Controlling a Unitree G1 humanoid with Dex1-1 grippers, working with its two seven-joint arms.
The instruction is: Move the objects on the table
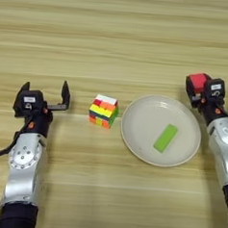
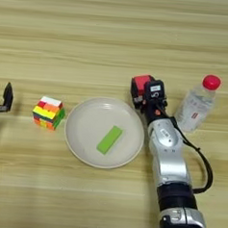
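Note:
My right gripper (image 2: 140, 92) is shut on a small red cube (image 2: 140, 85), holding it just past the upper right rim of the round beige plate (image 2: 81, 133), between the plate and the clear bottle (image 2: 196, 106) with a red cap. A flat bright-green block (image 2: 110, 139) lies alone on the plate. The multicoloured puzzle cube (image 1: 103, 111) sits on the table left of the plate. My left gripper (image 1: 45, 93) stands open to the left of the puzzle cube, apart from it, with nothing between its fingers.
The wooden table (image 1: 116, 39) stretches wide behind everything. The bottle stands upright close to my right forearm (image 2: 168, 158). A black cable (image 2: 204, 170) loops off the right arm.

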